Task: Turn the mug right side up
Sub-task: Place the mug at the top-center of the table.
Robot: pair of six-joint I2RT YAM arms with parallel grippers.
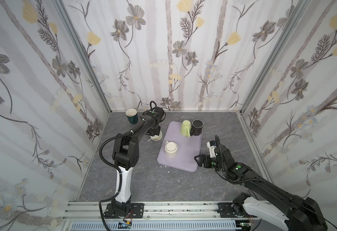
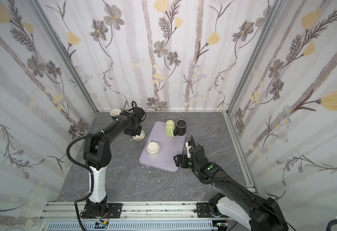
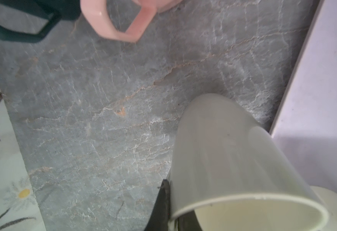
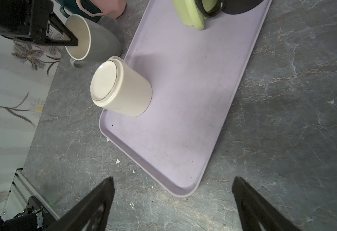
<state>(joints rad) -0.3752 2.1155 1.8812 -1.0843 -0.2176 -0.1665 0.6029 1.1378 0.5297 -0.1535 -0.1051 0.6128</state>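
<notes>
Hovering nearest, the right pincer (image 4: 173, 181) is spread wide over the table (image 4: 283, 120), just off the near corner of the lilac tray (image 4: 183, 190). Bare table runs along both long tray edges. A cream mug (image 4: 123, 88) stands base-up on the tray. Just off the tray's left edge, the left pincer (image 4: 72, 41) pinches the rim of the grey mug (image 4: 103, 42), one finger inside. The mug's long axis slants, mouth up toward that arm, base low beside the tray. Beyond it crowd a pink mug (image 4: 107, 8) and a teal mug (image 1: 131, 117).

Left gripper (image 4: 73, 41) pinches grey mug (image 4: 103, 45) at rim — cream mug (image 4: 123, 88) inverted on tray (image 4: 183, 104).
</notes>
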